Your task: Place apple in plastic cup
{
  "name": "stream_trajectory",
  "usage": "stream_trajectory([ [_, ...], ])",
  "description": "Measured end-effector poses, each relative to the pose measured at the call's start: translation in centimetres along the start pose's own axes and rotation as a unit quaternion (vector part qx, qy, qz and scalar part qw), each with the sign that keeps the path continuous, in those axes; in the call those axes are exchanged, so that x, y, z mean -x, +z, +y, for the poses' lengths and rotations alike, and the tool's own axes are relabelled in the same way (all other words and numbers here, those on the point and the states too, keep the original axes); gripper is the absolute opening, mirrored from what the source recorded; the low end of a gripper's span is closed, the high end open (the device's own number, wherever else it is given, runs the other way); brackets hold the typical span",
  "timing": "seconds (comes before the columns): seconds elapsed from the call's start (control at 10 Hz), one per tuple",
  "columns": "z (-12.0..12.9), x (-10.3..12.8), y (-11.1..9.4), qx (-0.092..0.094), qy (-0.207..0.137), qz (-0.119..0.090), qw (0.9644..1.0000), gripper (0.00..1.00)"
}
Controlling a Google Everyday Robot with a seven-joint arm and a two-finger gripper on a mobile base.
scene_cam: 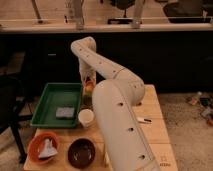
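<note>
The apple (89, 88), small and orange-red, sits between the fingers of my gripper (89, 85), which hangs down from the white arm's wrist beside the right wall of the green tray. The gripper is part open around the apple, above the wooden table. The cream-white plastic cup (86, 117) stands upright on the table, nearer the front than the gripper and almost directly below it in the view. The cup's mouth is open, and I cannot see what is inside it.
A green tray (46, 105) with a grey sponge (65, 112) lies left of the cup. An orange bowl (35, 145) holding a white object and a dark brown bowl (81, 153) stand at the front. A black marker (144, 120) lies on the right. My arm (120, 125) covers the table's middle.
</note>
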Motion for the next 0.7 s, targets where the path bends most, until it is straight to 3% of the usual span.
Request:
stream_trajectory([
  [0.1, -0.03, 0.01, 0.0, 0.0, 0.0, 0.0, 1.0, 0.76],
  [0.2, -0.04, 0.01, 0.01, 0.0, 0.0, 0.0, 1.0, 0.8],
  [0.7, -0.07, 0.02, 0.02, 0.0, -0.001, 0.0, 1.0, 0.8],
])
